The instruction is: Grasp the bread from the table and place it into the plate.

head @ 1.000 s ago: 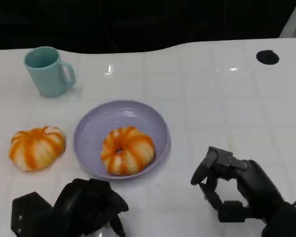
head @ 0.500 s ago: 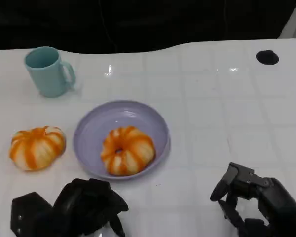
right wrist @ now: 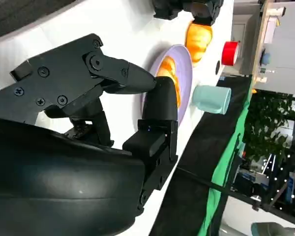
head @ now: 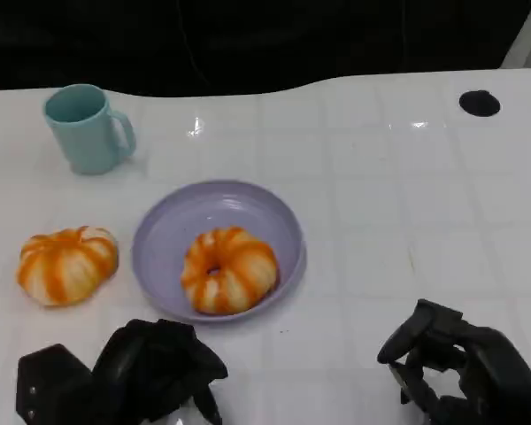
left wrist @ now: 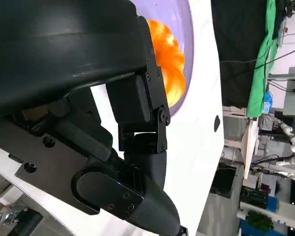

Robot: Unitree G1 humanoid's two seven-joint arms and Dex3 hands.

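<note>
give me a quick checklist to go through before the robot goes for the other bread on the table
1. One bread already lies in the plate: ok.
2. The second bread lies on the table, beside the plate and apart from it: ok, free to grasp.
3. Left hand holds nothing: ok, though its fingers are curled in, so it must open first.
4. Right hand holds nothing and sits clear of the plate: ok.
5. The mug stands upright, behind the second bread and apart from it: ok.
6. Room in the plate for a second bread: cannot tell; the first one takes up much of it.
</note>
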